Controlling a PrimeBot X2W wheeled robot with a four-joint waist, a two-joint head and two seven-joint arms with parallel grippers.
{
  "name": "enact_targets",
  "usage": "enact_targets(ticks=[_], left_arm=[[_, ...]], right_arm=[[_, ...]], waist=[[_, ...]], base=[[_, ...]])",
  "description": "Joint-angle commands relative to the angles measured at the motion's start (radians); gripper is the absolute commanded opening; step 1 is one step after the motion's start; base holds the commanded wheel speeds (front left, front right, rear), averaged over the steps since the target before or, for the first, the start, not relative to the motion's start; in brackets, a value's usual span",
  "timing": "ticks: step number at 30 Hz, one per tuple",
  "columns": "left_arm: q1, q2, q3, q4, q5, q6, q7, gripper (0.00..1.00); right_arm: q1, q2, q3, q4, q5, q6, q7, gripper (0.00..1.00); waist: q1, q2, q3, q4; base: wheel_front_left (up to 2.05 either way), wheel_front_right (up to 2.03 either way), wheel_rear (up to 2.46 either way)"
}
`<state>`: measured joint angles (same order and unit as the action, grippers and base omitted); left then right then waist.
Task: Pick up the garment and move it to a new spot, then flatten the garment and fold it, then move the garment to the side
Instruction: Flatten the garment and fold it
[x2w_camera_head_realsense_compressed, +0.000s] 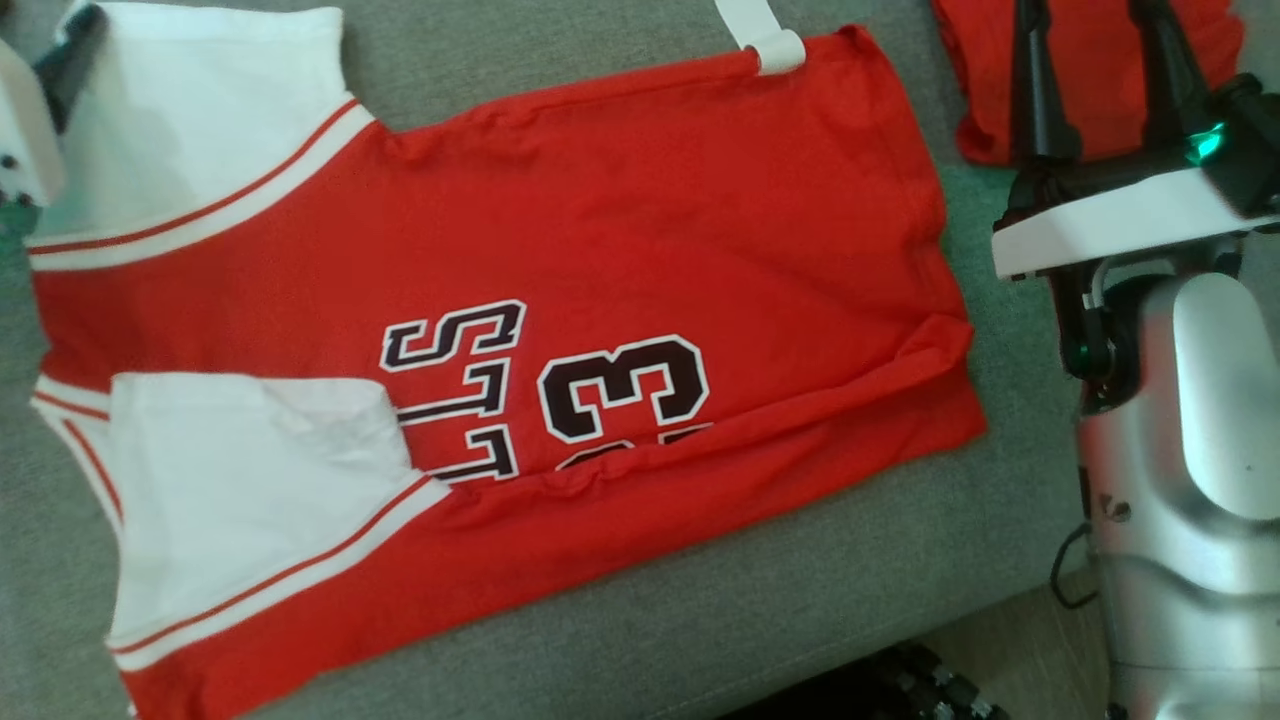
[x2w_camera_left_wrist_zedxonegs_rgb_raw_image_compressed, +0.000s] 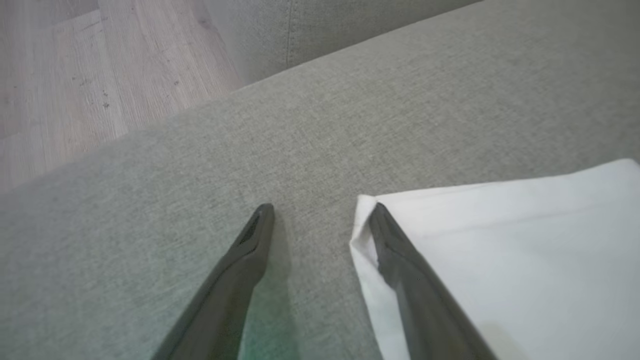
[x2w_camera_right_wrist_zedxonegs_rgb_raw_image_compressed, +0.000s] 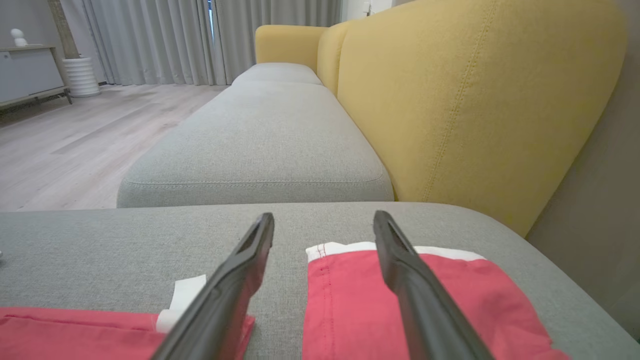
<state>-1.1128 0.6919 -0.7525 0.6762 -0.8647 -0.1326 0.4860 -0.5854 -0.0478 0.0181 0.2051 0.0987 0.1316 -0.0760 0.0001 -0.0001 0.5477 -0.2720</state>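
L hand (x2w_camera_left_wrist_zedxonegs_rgb_raw_image_compressed: 322, 207) spread, fingertip over garment (x2w_camera_left_wrist_zedxonegs_rgb_raw_image_compressed: 525, 240) corner.

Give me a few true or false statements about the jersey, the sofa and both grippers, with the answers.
1. The jersey lies on a grey cushion. True.
2. Its sleeves are white. True.
3. The left gripper is shut on a sleeve. False: it is open, with one finger over the sleeve's corner.
4. The backrest is blue. False: it is yellow.
5. The right gripper is open. True.
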Motion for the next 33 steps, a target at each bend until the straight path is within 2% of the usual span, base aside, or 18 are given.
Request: enact_targets(ticks=[1,17,24,33], left_arm=[[-0.055,0.066,0.021,-0.004,-0.013,0.002,0.006,1.00],[-0.084,0.086,-0.119,-0.056,-0.194,0.002,0.056,1.00],[-0.101,0.092,-0.140,-0.054,-0.251,0.002,0.044,1.00],[-0.112,0.105,-0.189,-0.069,-0.321,0.002,0.085,1.00]], right_arm=[[-0.020,-0.002,0.015,-0.031,0.009,-0.001,-0.012,1.00],[-0.064,-0.002,-0.003,0.033,-0.002,-0.001,-0.035,1.00],[-0.064,-0.002,-0.009,0.044,-0.012,-0.001,-0.034,1.00],[-0.064,-0.002,-0.002,0.044,-0.010,-0.001,-0.029,1.00]], waist=[[-0.0001,0.0001,0.014,-0.011],[-0.0001,0.0001,0.013,-0.011],[-0.0001,0.0001,-0.004,-0.003],[-0.0001,0.0001,-0.003,-0.002]], base=[[0.00,0.00,0.00],[0.00,0.00,0.00],[0.00,0.00,0.00],[0.00,0.00,0.00]])
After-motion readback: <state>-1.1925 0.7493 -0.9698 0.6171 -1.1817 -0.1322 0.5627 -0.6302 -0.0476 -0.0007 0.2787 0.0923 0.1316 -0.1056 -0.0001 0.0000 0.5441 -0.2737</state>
